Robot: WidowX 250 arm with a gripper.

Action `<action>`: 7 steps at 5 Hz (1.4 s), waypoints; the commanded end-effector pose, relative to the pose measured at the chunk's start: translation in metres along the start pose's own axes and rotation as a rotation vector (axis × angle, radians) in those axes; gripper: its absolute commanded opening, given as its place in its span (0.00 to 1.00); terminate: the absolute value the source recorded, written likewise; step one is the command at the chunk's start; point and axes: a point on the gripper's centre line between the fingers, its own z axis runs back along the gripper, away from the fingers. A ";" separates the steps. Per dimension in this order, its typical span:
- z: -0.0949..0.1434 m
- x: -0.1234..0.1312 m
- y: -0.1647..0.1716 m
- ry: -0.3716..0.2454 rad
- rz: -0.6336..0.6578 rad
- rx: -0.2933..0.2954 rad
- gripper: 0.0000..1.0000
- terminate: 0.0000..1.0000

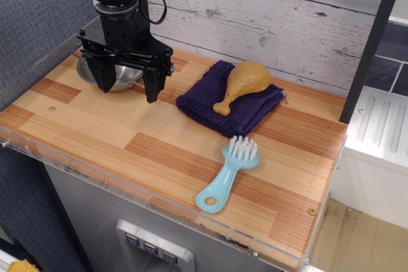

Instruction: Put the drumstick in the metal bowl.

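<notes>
I observe the black robot hand with its fingers spread wide apart, holding nothing, poised just in front of the small shiny stainless-steel bowl at the wooden worktop's back left. The tan-orange plastic drumstick lies on a dark purple cloth, well apart. A light-blue brush lies nearer the front.

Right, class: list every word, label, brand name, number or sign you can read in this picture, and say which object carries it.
None can be read: no object carries legible text.
The panel below the counter has three small buttons; any marks on them are too small to read.
The drumstick, metal bowl, brush, purple cloth and gripper show no lettering.
</notes>
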 end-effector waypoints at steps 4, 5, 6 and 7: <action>0.004 0.003 -0.065 -0.046 -0.105 -0.043 1.00 0.00; 0.008 0.018 -0.085 -0.077 -0.097 -0.069 1.00 0.00; 0.005 0.036 -0.093 -0.082 -0.084 -0.063 1.00 0.00; 0.001 0.049 -0.097 -0.080 -0.084 -0.059 1.00 0.00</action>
